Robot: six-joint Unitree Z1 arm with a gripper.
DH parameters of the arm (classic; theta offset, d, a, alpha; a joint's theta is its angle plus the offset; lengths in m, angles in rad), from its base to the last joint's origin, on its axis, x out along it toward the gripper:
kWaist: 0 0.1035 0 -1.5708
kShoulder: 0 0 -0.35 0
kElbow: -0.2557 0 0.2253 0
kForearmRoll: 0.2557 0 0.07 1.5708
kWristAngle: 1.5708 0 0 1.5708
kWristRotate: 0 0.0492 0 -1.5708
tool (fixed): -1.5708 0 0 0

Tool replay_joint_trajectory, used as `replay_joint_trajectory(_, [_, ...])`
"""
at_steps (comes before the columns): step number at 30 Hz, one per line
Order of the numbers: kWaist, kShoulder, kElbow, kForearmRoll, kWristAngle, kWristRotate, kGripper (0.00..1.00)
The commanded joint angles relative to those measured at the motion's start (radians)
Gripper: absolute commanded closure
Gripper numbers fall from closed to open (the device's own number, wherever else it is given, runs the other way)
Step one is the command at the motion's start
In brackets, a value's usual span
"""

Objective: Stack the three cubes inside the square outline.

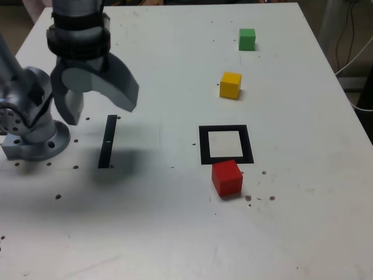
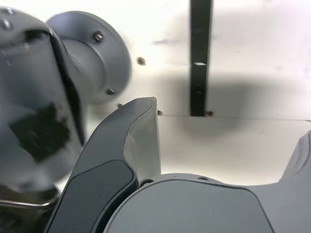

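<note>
While the hand [image 1: 99, 105] hangs open and empty above the thin black strip [image 1: 107, 142], the matte red cube [image 1: 227, 178] touches the black square outline's [image 1: 226, 144] 6 o'clock edge; yellow cube [image 1: 230, 85] and green cube [image 1: 247, 39] sit toward 12 on the white counter [image 1: 175, 221].

High exterior view over the table [image 1: 175, 233]; close downward wrist view, sharing black strip [image 1: 107, 142].

Bright, soft shadows; wrist view perhaps blurred.
</note>
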Motion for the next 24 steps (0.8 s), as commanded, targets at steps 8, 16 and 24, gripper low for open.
replay_joint_trajectory(8, [-0.141,0.18,-0.164,-0.029,-0.045,-0.127,0.0])
replay_joint_trajectory(16, [-0.249,0.402,-0.424,0.022,-0.052,-0.19,0.0])
replay_joint_trajectory(24, [-0.243,0.509,-0.581,0.055,-0.014,-0.209,0.0])
